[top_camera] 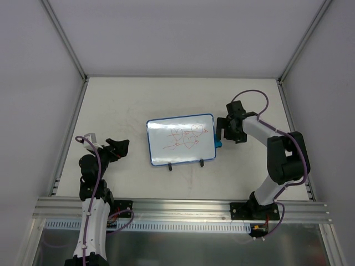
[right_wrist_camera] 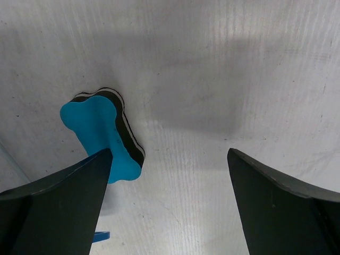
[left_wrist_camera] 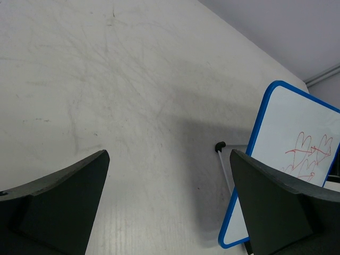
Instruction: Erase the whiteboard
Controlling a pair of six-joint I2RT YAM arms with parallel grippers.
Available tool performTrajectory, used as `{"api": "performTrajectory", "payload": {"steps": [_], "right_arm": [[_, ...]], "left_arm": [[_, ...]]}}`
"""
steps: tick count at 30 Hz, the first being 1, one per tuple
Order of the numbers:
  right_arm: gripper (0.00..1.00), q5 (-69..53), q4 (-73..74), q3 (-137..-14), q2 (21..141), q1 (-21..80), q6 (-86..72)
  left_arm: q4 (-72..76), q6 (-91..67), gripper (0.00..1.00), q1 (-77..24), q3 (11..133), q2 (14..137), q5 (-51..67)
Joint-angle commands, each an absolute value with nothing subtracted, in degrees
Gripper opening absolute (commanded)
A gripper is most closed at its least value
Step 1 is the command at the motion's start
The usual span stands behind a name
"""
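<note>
Top external, starting at the left edge of the table (top_camera: 122, 105): what's there?

– The left gripper (top_camera: 117, 147), jaws spread and holding nothing, above bare surface near the left edge.

And the whiteboard (top_camera: 180, 139)?

– About mid-table, tilted up on two black feet (top_camera: 170, 165) at its near edge. It has a blue frame, and there are red hearts and arrows across its middle.

Further right?

– A blue eraser (top_camera: 218, 144) lies just beside the board's right edge. The right gripper (top_camera: 228, 134) hangs over it, jaws also wide apart and holding nothing.

What do the wrist views add?

– The left wrist view shows the board's edge and one foot from low down. The right wrist view shows the eraser is bone-shaped with a black underlayer, lying by the left-hand finger (right_wrist_camera: 58, 207). Whether they touch, I can't tell.
</note>
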State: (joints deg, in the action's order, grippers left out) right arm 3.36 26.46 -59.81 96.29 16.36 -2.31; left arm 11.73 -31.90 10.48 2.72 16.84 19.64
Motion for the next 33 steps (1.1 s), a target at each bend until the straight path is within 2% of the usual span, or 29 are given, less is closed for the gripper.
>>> {"api": "performTrajectory", "payload": {"steps": [1, 15, 26, 33], "right_arm": [[0.95, 8.6, 28.47, -61.61, 96.94, 16.61, -3.16], [0.97, 9.24, 29.53, -59.77, 94.22, 9.15, -4.22], [0.97, 5.54, 27.33, -58.09, 85.0, 10.89, -1.76], [0.83, 4.04, 27.77, -59.76, 87.36, 13.45, 1.76]], "left_arm": [[14.59, -30.59, 0.99, 10.28, 2.2, 17.05, 21.09], [14.77, -30.5, 0.99, 10.28, 2.29, 17.49, 21.27], [14.85, -30.5, 0.99, 10.28, 2.37, 17.32, 21.36], [14.85, -30.5, 0.99, 10.2, 2.2, 17.23, 21.27]]}}
